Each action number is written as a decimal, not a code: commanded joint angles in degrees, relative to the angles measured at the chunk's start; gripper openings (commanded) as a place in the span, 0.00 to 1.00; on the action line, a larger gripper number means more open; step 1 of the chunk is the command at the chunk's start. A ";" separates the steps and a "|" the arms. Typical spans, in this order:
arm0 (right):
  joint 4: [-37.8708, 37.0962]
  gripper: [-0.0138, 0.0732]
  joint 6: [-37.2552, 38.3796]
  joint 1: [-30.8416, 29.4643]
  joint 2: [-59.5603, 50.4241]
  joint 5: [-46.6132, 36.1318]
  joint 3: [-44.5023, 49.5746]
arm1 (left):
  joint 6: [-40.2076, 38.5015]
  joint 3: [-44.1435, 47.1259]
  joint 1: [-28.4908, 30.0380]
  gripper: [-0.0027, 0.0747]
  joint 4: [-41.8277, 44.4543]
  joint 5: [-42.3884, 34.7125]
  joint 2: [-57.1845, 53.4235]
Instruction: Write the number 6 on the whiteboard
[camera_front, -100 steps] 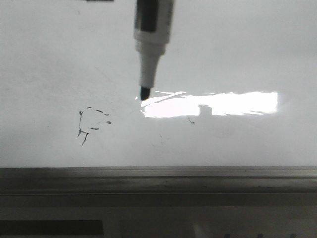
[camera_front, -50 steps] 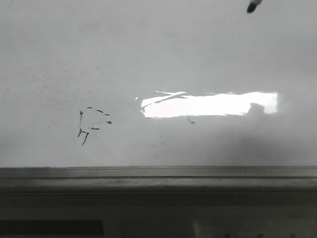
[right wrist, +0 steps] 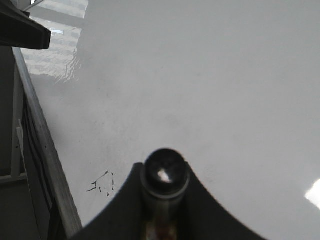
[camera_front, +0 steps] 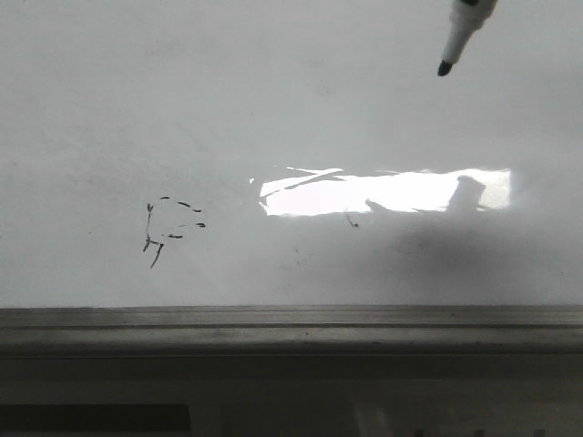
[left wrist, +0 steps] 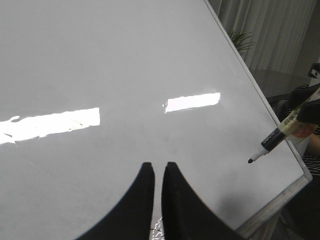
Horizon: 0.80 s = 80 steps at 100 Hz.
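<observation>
Large glossy white whiteboard (camera_front: 109, 100) with grey metal ledge (camera_front: 291, 328) along near edge; no number 6 on it. Faint broken black scribbles (camera_front: 168, 228) at near left. Left gripper (left wrist: 155, 172): black jaws together, empty. Bright rectangular glare patch (camera_front: 383, 191) centre-right. Right gripper (right wrist: 165, 192): clamped on black-tipped marker (camera_front: 465, 32), tip off the board, far right

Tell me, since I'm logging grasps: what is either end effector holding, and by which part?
The right end effector holds a black-tipped marker by its barrel, tip pointing at the whiteboard. The left end effector is shut on nothing.
</observation>
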 commanded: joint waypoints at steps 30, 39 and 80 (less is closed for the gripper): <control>0.39 0.09 -5.33 1.21 4.25 -14.98 -3.76 | -0.57 -1.43 -0.05 0.01 -0.67 3.12 0.32; 0.39 0.09 -5.21 4.30 3.97 -19.85 -3.76 | -0.57 -1.43 -0.05 0.01 -0.67 3.65 0.32; -2.10 0.11 -5.21 30.29 5.88 -50.88 0.08 | -0.57 -1.43 -0.05 0.01 -0.67 3.65 0.32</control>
